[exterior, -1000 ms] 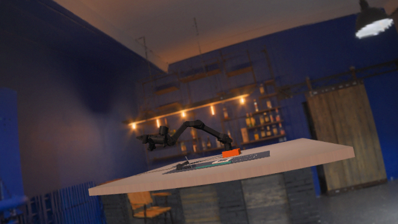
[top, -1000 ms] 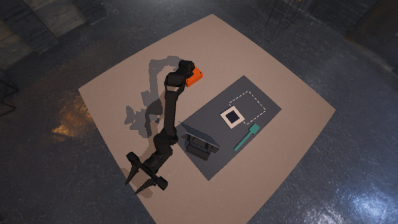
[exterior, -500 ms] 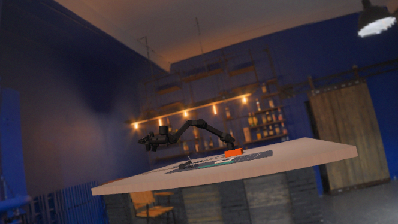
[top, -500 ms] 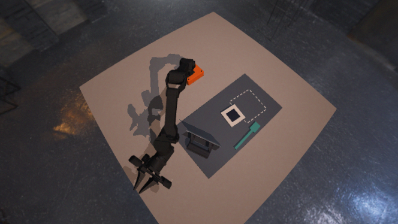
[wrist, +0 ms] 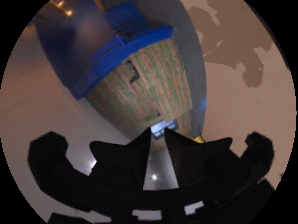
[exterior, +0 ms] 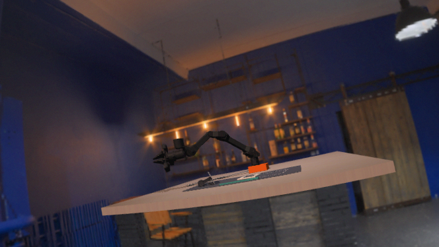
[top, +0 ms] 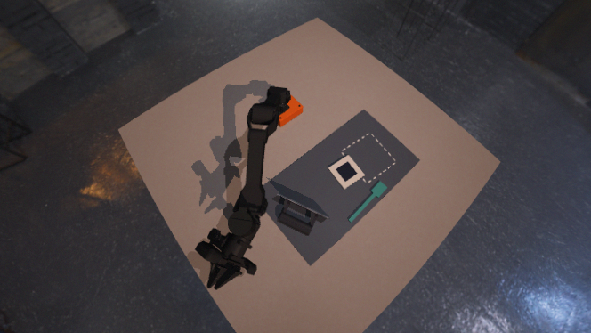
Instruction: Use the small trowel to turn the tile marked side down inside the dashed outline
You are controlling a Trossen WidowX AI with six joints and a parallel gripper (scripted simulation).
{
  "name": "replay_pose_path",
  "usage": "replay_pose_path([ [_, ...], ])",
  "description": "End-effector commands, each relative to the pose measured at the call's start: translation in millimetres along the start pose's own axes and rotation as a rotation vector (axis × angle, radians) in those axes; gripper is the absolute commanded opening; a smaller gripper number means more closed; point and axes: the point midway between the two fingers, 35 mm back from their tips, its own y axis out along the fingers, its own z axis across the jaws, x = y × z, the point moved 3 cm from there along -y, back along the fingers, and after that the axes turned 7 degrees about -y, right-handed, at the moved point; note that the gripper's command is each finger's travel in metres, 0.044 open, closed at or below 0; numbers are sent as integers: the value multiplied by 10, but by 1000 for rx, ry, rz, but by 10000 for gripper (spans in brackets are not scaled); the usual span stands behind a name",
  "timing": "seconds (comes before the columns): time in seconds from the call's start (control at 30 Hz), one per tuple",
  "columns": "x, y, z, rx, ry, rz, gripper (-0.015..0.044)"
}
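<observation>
The tile (top: 346,171) (exterior: 248,177) lies flat on the dark mat (top: 311,251) (exterior: 294,169), its pale border and dark central square facing up. It is mostly outside the dashed outline (top: 395,161), at that outline's near-left side. The teal trowel (top: 362,207) (exterior: 238,181) lies on the mat, its square blade near the outline's lower corner and its handle pointing away from it. My gripper (top: 212,288) (exterior: 153,160) (wrist: 157,129) is empty and slightly open, with a narrow gap between the fingertips. It hangs high by the table's edge, far from trowel and tile.
A dark stand with a slanted panel (top: 300,198) (exterior: 205,181) is on the mat's near-left end, between my gripper and the tile. An orange block (top: 291,112) (exterior: 258,168) sits at the arm's base. The table edge (exterior: 198,199) bounds the work area.
</observation>
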Motion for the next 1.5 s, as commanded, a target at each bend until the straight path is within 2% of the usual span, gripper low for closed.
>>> replay_pose_path([
  [0.0, -25, 0, -25, -38, -107, 2, 100],
  [0.77, -24, -123, -379, -330, -839, 79, 100],
  [1.47, 27, -372, -643, -579, -1474, 328, 100],
])
